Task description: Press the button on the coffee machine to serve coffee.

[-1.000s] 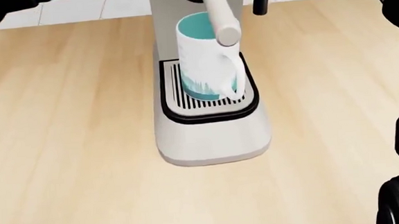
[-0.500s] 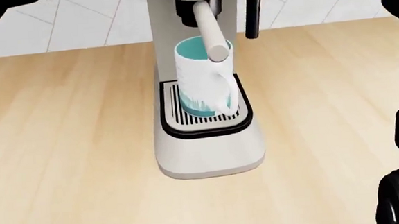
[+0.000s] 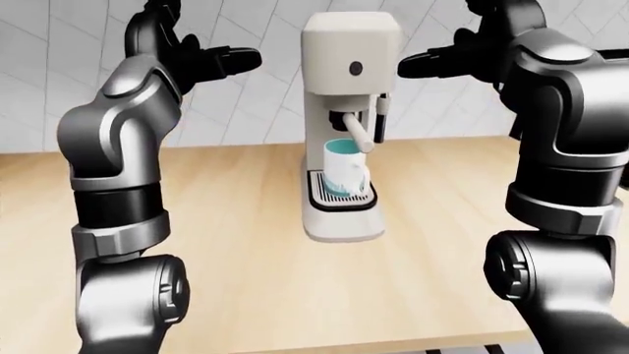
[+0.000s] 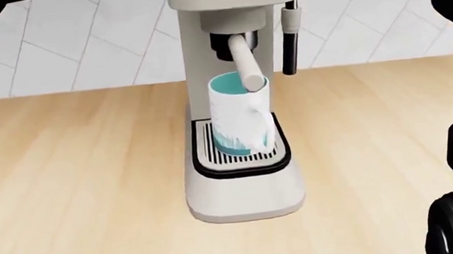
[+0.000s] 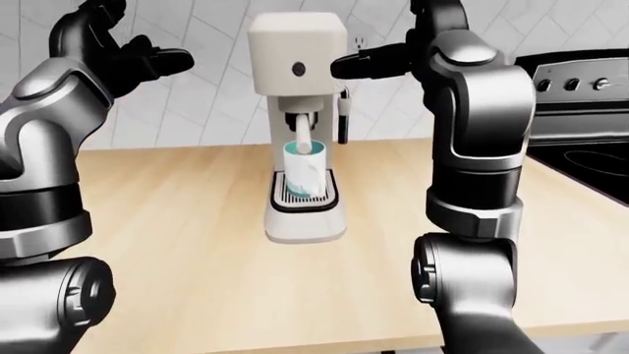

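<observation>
A cream coffee machine stands on the wooden counter, with a round dark button on its upper face. A white mug with a teal inside sits on the drip grate under the spout. My left hand is raised to the left of the machine's top, fingers open and pointing at it. My right hand is raised to the right of the machine's top, fingers open, close to its side. Neither touches the button.
A black steam wand hangs on the machine's right side. A white tiled wall runs behind the counter. A black stove with knobs stands at the right in the right-eye view. The counter's near edge runs along the bottom of the eye views.
The head camera has tilted up: the machine and mug slide down the picture and more of the machine's body and the tiled wall show. The mug has not moved on the grate.
</observation>
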{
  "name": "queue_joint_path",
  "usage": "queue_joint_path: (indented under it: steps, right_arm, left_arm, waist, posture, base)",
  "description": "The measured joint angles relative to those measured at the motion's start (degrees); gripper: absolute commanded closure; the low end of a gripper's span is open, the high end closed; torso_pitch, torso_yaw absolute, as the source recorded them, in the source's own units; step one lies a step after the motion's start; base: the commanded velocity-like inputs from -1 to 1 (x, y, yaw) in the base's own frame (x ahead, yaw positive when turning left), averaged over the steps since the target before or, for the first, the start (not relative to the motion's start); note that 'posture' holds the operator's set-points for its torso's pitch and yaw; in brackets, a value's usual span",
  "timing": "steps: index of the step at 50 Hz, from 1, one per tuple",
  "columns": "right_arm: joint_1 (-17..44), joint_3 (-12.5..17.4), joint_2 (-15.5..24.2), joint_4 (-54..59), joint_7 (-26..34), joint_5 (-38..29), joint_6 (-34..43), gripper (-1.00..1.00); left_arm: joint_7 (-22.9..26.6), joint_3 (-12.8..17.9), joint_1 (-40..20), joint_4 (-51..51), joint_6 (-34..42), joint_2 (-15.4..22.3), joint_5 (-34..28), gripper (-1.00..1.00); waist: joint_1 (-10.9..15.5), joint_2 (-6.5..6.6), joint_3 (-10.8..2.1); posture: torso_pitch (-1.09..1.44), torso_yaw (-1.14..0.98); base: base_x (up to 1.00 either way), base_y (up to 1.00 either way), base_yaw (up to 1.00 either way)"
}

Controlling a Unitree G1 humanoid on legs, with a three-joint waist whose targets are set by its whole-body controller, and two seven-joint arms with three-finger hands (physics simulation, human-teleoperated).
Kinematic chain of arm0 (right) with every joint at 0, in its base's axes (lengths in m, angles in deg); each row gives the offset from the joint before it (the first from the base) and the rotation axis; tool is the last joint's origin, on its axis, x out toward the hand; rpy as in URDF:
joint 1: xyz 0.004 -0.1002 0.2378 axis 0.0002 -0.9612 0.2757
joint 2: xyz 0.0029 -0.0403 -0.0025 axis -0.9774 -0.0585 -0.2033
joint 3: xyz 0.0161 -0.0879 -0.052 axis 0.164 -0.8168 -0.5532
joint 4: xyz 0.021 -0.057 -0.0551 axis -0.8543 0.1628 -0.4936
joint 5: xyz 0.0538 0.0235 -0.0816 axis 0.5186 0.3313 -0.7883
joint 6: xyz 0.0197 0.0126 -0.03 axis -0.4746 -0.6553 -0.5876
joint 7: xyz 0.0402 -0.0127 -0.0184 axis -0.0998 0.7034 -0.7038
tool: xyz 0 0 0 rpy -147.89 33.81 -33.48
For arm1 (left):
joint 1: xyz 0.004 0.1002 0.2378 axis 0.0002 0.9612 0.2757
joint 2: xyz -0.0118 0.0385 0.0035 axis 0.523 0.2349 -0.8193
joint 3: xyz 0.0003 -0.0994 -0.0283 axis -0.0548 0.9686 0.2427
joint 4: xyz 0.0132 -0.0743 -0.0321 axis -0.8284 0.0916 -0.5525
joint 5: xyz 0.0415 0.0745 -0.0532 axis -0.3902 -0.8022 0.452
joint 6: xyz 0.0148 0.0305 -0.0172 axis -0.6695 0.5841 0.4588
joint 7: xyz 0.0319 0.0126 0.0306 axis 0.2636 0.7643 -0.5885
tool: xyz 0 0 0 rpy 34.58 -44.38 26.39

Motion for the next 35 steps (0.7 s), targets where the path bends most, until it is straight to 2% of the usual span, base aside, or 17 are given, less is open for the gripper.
queue_joint_path:
  steps: [11,26,35]
  right_arm:
    - [0.23,-0.13,0.00,0.07,-0.08,0.19,-0.02,-1.00]
    - [2.57,-0.48,-0.01,2.83,0.06,-0.09,-0.77,-1.00]
    - [1.83,-0.29,-0.28,2.16,-0.07,-0.16,-0.99,-1.00]
  left_arm:
    - [0.11,0.14,0.36,-0.31,-0.15,-0.03,0.40,-1.00]
    - [0.25,0.02,-0.78,0.55,-0.16,-0.01,0.31,-1.00]
    - [0.23,0.09,-0.22,0.11,-0.42,0.02,0.28,-1.00]
  waist:
    - [0.32,0.01,-2.20]
    - [0.55,0.11,-4.41]
    - [0.68,0.05,-5.71]
  posture:
    - [-0.56,0.00]
    - [-0.67,0.00]
    - [-0.72,0.00]
  base:
    - [0.00,0.00,0.00]
    - [0.00,0.00,0.00]
    - [0.00,0.00,0.00]
